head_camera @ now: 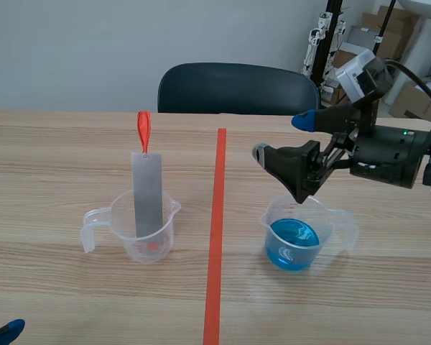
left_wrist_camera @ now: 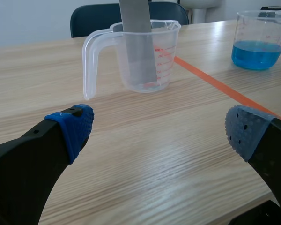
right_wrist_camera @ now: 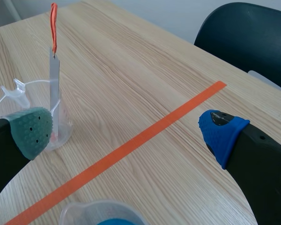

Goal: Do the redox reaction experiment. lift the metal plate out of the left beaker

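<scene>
Both jaws stand spread, gripping nothing. Left gripper (left_wrist_camera: pixel 159 133) sits low, well short of the left beaker (head_camera: pixel 168 230), where the grey metal plate (head_camera: pixel 148 194) stands upright with an orange loop (head_camera: pixel 144 131) on top. Right gripper (head_camera: pixel 280 136) hovers over the beaker of blue liquid (head_camera: pixel 274 217).

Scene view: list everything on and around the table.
table: one, light wood, under everything
tape line: one, orange-red, down the table's middle
left beaker: one, clear, left of the tape
plate: one, grey, standing in the left beaker
loop: one, orange, on the plate's top
right beaker: one, clear, right of the tape
liquid: blue, in the right beaker
chair: one, dark, behind the table
boxes: several, brown, far right background
right pincer: one, black, open, above the right beaker
left pincer: one, black, open, front left
</scene>
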Controlling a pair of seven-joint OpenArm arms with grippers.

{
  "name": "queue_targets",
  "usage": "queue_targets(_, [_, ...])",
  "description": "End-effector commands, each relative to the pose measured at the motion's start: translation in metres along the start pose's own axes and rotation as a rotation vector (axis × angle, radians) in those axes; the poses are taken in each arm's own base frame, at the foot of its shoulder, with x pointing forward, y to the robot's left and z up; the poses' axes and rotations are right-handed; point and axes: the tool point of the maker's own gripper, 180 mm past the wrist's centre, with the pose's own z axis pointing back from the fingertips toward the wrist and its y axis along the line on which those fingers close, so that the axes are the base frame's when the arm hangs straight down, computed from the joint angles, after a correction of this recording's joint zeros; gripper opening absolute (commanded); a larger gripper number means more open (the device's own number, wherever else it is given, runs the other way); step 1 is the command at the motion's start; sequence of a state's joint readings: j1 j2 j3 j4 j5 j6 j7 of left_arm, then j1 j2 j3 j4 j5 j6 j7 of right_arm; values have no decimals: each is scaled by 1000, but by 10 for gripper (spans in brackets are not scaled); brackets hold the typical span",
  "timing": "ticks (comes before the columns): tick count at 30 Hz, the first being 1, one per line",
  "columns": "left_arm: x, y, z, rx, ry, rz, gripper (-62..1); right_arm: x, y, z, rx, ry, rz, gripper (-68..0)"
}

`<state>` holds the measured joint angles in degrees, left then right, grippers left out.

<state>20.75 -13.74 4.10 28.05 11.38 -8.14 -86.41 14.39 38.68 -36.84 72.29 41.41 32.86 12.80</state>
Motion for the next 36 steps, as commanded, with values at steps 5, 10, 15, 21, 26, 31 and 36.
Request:
queue_targets(5, [26,14,-12,32,-123,-19,14,14,3,-20,24,-33,23,4])
queue_targets(10, [29,13,-15,27,-140,-23,14,15,18,-34,73,-28,45,4])
queue_targets(15, [31,14,-17,25,-149,-25,14,20,31,-50,116,-34,66,4])
queue_targets(21, [39,13,-23,15,-185,-34,14,25,38,-64,125,-36,88,4])
queue_targets(26, [41,13,-25,12,-194,-36,14,16,40,-77,126,-20,68,4])
queue_targets(31, [41,13,-25,13,-194,-35,14,2,34,-89,102,2,29,4])
queue_targets(36, [41,13,-25,12,-194,-36,14,6,40,-98,131,-12,13,4])
